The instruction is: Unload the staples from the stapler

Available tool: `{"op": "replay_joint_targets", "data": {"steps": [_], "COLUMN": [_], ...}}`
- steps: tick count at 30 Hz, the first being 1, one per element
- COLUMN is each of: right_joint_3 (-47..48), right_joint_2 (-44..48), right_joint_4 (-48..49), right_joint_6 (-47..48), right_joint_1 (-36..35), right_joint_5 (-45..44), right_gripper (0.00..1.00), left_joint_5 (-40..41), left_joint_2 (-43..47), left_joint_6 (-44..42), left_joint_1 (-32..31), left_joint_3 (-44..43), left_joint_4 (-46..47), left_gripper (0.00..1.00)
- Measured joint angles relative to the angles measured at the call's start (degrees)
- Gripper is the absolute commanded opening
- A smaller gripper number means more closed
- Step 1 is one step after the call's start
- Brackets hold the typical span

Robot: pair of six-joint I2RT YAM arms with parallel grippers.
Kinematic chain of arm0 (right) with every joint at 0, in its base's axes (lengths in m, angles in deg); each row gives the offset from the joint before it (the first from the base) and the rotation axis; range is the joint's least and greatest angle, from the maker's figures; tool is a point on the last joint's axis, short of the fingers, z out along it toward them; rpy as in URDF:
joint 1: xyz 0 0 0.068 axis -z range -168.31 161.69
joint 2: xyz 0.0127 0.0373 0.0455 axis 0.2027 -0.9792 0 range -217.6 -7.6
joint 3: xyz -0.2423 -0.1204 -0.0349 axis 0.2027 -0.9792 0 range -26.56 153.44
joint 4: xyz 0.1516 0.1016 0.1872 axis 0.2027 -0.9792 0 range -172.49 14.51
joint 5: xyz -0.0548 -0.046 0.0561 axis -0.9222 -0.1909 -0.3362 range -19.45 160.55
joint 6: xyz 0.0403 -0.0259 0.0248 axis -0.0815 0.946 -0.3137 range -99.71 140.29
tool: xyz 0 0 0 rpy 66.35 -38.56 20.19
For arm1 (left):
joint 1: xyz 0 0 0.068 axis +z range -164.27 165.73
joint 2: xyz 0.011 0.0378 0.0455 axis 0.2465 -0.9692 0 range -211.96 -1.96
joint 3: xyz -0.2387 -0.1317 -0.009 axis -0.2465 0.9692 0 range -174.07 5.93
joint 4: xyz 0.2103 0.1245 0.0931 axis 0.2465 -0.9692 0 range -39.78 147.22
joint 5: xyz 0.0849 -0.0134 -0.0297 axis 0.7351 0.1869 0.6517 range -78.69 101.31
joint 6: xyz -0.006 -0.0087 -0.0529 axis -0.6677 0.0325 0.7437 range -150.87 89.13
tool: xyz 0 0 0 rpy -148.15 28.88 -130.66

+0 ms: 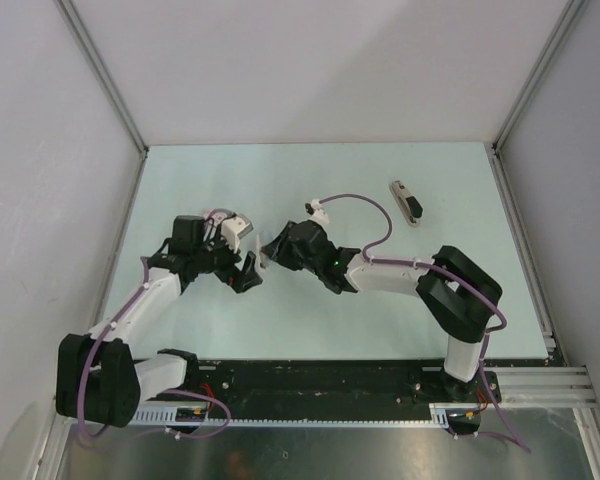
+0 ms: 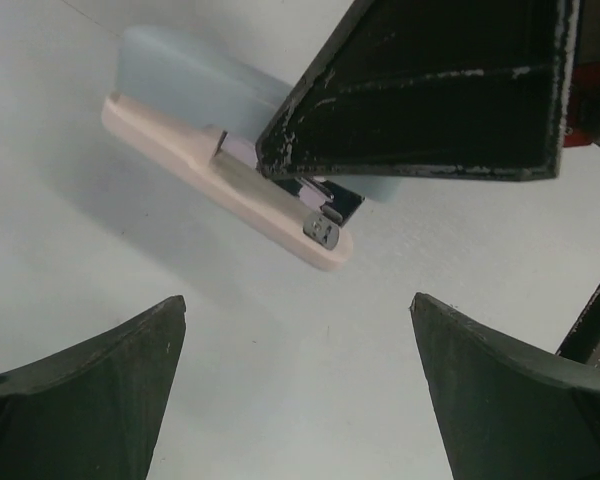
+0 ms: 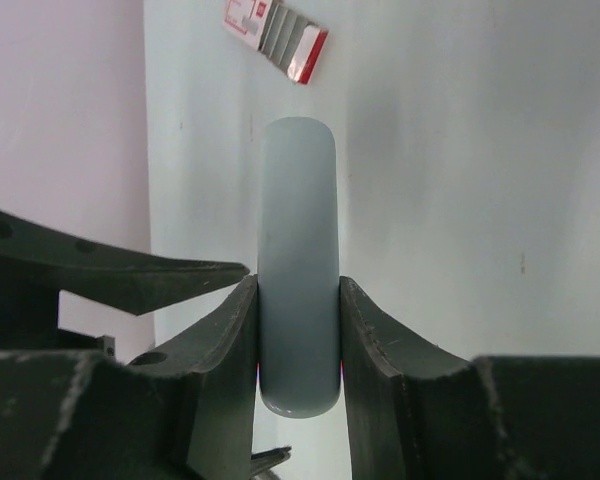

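A stapler with a pale blue top, a cream base and a metal anvil at its end lies low over the table. My right gripper is shut on its blue top, one finger on each side. In the top view this pair sits mid-table, the right gripper meeting the left. My left gripper stands open just in front of the stapler's anvil end, with only bare table between its fingers. It shows in the top view as the left gripper.
A small red-and-white box lies on the table beyond the stapler's far end. A slim black-and-beige object lies at the back right. White walls with metal posts enclose the pale table.
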Motion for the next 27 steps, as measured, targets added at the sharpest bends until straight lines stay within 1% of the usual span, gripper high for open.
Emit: {"op": "replay_joint_targets", "data": {"steps": [8,10,14,18,24,27], "right_joint_3": [-0.9,-0.9,-0.9,-0.9,-1.0,-1.0], "right_joint_2": [0.0,0.0,0.0,0.0,-0.1,-1.0], "right_joint_4": [4.7,5.7,6.7,6.7,7.0,8.5], "right_joint_6": [-2.2,-2.5,-3.0,-3.3,-3.5,-3.6], "right_joint_1": [-0.9,-1.2,-1.6,-1.8,-1.9,-1.9], "right_joint_5": [3.7,4.2,5.6,6.7,7.8,9.9], "right_gripper": [0.00,0.00,0.00,0.00,0.00,0.00], "left_joint_5": [-0.9,-1.0,-1.0,-1.1,-1.0,0.8], "left_joint_2": [-1.6,-2.0,-2.3,-2.3,0.7,3.6], "left_joint_6": [-1.3,-1.7,-2.7,-4.2,-5.7,-7.1], "left_joint_1": [0.0,0.0,0.3,0.8,0.9,1.1], "left_joint_3": [0.0,0.0,0.0,0.4,2.6,4.7], "left_joint_4": [0.0,0.0,0.2,0.7,1.0,1.2], "left_gripper": [0.98,0.93,0.74,0.60,0.46,0.41]}}
